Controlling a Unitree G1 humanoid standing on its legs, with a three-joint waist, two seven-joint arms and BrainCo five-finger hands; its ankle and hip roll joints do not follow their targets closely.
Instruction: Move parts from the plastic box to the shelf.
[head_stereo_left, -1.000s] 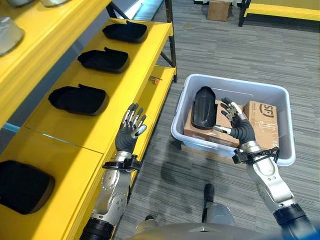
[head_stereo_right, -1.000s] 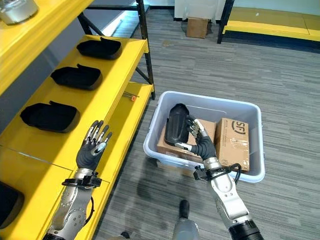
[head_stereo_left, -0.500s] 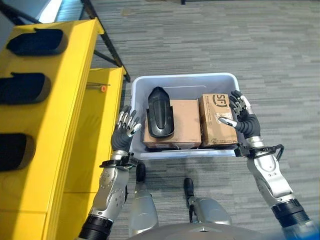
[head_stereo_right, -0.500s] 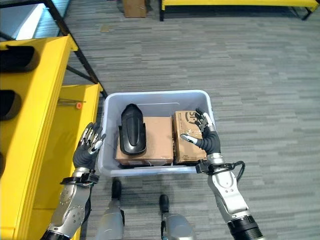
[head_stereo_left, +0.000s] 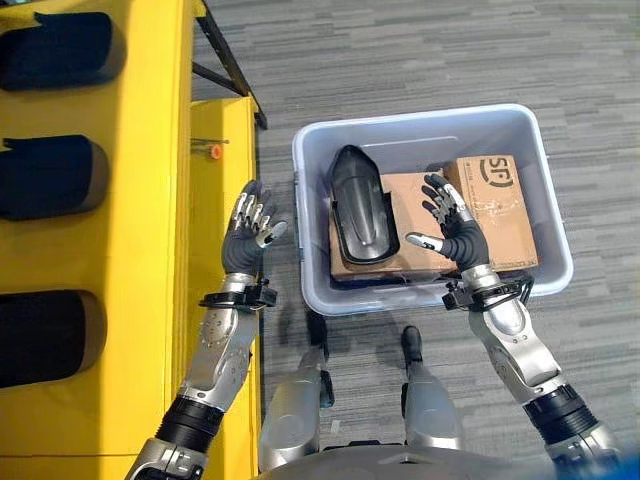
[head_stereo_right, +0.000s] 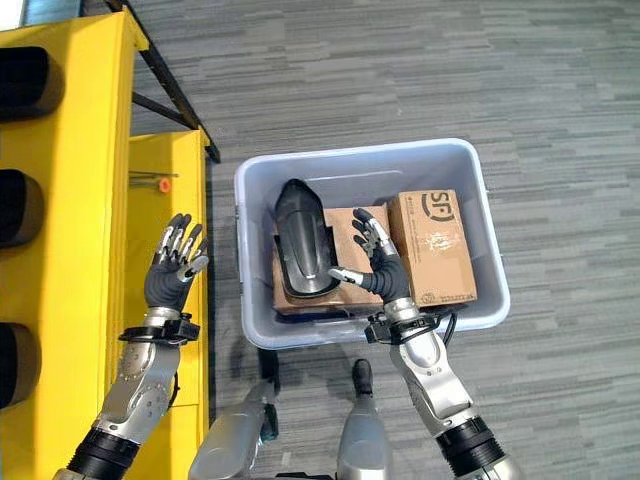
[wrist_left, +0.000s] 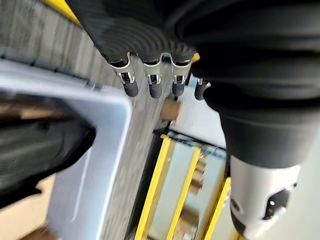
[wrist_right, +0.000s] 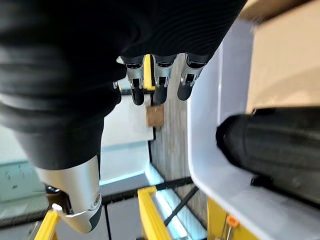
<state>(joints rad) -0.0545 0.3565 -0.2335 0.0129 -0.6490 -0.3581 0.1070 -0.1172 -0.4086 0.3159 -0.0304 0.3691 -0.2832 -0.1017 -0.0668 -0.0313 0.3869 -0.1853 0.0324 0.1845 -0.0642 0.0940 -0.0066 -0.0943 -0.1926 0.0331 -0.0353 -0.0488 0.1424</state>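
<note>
1. My right robot hand (head_stereo_left: 452, 237) hangs over the near half of the plastic box (head_stereo_left: 432, 128), fingers spread wide, holding nothing. Half a second back it was out at the right-hand carton; it has since come across toward the middle of the box.
2. My left robot hand (head_stereo_left: 247, 236) is raised outside the box's left wall, above the lower yellow ledge, fingers straight and relaxed, empty. It has moved lower and turned, fingers still open.
3. My view has swung round from the shelf to look down on the box. I judge the reach for the next part is under way; no grasp made yet.
4. The black part (head_stereo_left: 362, 205) lies in the box on the left cardboard carton (head_stereo_left: 405, 205), just beside my right thumb and not touching as far as I can tell. Long axis runs near to far; the narrower rounded end points away from me, the broader end toward me.
5. A second carton (head_stereo_left: 497, 205) sits at the box's right.
6. Farther left, the yellow shelf (head_stereo_left: 150, 150) carries three black parts (head_stereo_left: 55, 175) in a row.
</note>
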